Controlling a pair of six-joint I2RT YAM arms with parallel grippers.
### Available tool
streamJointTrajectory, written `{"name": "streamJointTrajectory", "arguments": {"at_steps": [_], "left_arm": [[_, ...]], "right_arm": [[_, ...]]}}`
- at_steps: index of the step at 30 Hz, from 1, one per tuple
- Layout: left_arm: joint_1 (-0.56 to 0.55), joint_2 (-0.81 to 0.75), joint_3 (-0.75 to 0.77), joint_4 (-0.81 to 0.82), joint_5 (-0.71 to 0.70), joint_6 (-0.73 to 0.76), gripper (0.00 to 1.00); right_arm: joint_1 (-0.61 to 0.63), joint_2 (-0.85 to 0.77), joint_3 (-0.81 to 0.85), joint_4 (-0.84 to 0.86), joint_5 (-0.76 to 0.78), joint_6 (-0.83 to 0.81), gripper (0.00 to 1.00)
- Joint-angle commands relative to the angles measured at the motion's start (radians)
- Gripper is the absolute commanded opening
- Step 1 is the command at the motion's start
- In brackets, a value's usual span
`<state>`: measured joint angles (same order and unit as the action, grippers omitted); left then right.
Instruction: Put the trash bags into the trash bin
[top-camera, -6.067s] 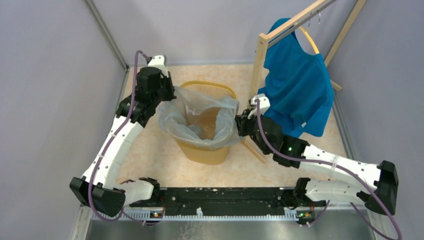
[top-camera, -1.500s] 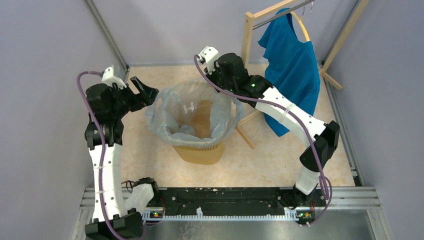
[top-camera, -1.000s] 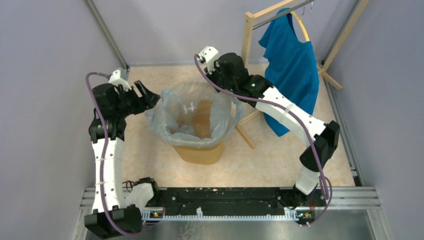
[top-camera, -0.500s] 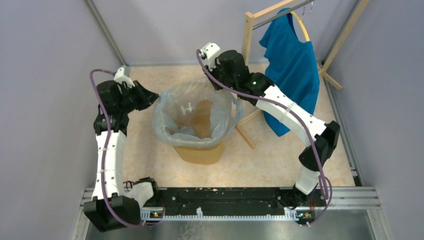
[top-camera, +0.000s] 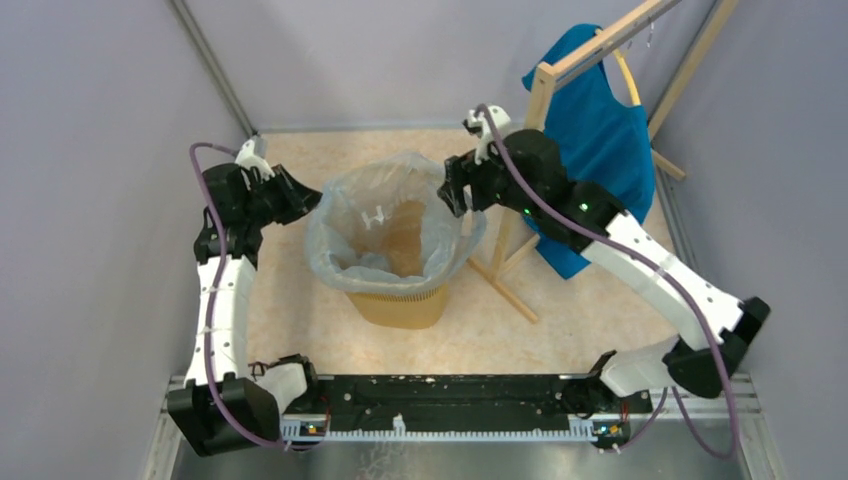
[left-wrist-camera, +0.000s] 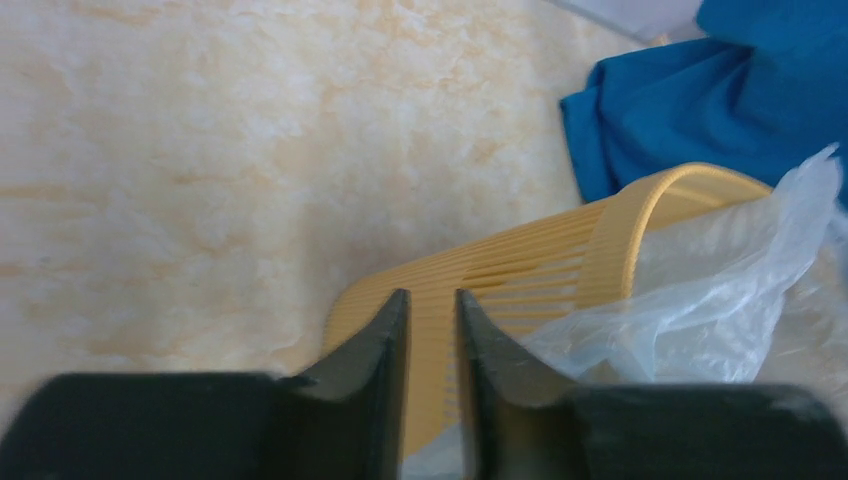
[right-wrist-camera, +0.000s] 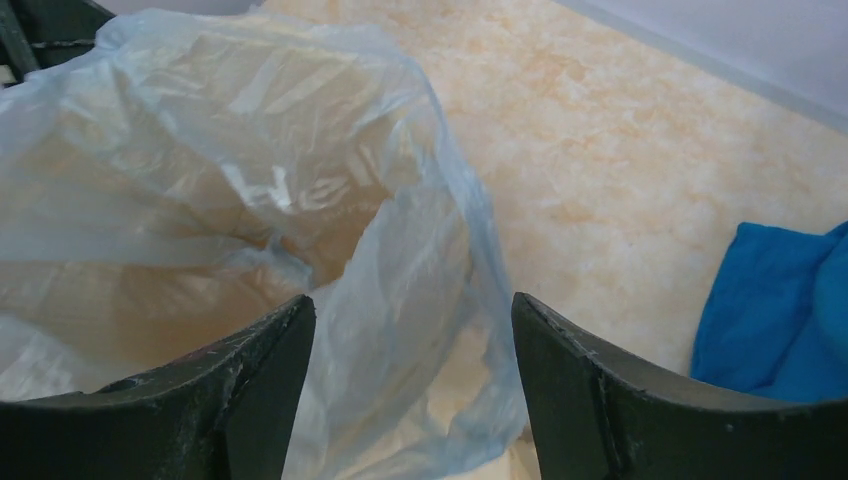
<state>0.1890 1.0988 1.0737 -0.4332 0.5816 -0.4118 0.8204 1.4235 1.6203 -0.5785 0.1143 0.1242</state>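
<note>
Top external view showed the trash bin (top-camera: 400, 308), ribbed yellow-orange plastic, upright at the middle of the desk (top-camera: 290, 320), long axis vertical, mouth up. The trash bag (top-camera: 335, 265), thin crinkled translucent film, lined it and draped over its rim. The left gripper (top-camera: 312, 200) was nearly clenched and empty beside the bag; the right gripper (top-camera: 450, 195) was spread wide.

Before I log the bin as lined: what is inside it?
The trash bag lines the trash bin, draped over its rim. Orange wall shows through the film; the bottom is covered.
</note>
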Motion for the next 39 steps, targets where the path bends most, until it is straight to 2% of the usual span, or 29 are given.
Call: {"name": "streamJointTrajectory", "arguments": {"at_steps": [1, 3, 4, 7, 9, 13, 18, 27, 31, 34, 39], "left_arm": [[0.002, -0.084, 0.092, -0.089, -0.112, 0.05, 0.42], [0.002, -0.124, 0.142, -0.156, -0.209, 0.085, 0.63], [0.003, -0.145, 0.157, -0.186, -0.254, 0.097, 0.69], [0.002, -0.217, 0.141, -0.212, -0.333, 0.097, 0.82], [0.002, -0.254, 0.096, -0.213, -0.334, 0.085, 0.85], [0.003, -0.292, 0.014, -0.234, -0.318, 0.095, 0.84], [-0.004, -0.296, -0.01, -0.266, -0.334, 0.128, 0.8], [-0.004, -0.174, -0.032, -0.261, -0.103, 0.086, 0.82], [-0.004, -0.164, -0.058, -0.16, -0.081, 0.057, 0.82], [-0.004, -0.121, -0.049, -0.099, -0.052, 0.036, 0.81], [-0.004, -0.069, -0.074, 0.016, 0.059, -0.007, 0.69]], "right_arm": [[-0.04, -0.148, -0.159, 0.066, -0.034, 0.156, 0.72], [-0.064, -0.178, -0.202, 0.075, -0.062, 0.181, 0.72], [-0.07, -0.185, -0.21, 0.079, -0.073, 0.184, 0.73], [-0.071, -0.182, -0.206, 0.099, -0.122, 0.156, 0.74], [-0.071, -0.156, -0.182, 0.093, -0.154, 0.138, 0.75], [-0.07, -0.085, -0.09, 0.061, -0.23, 0.095, 0.77], [-0.07, -0.04, -0.022, 0.023, -0.354, 0.02, 0.8], [-0.07, -0.007, 0.05, -0.046, -0.497, -0.111, 0.87], [-0.069, 0.021, 0.102, -0.062, -0.52, -0.12, 0.87], [-0.07, 0.051, 0.14, -0.066, -0.618, -0.12, 0.87], [-0.069, 0.065, 0.18, -0.036, -0.75, -0.068, 0.88]]}}
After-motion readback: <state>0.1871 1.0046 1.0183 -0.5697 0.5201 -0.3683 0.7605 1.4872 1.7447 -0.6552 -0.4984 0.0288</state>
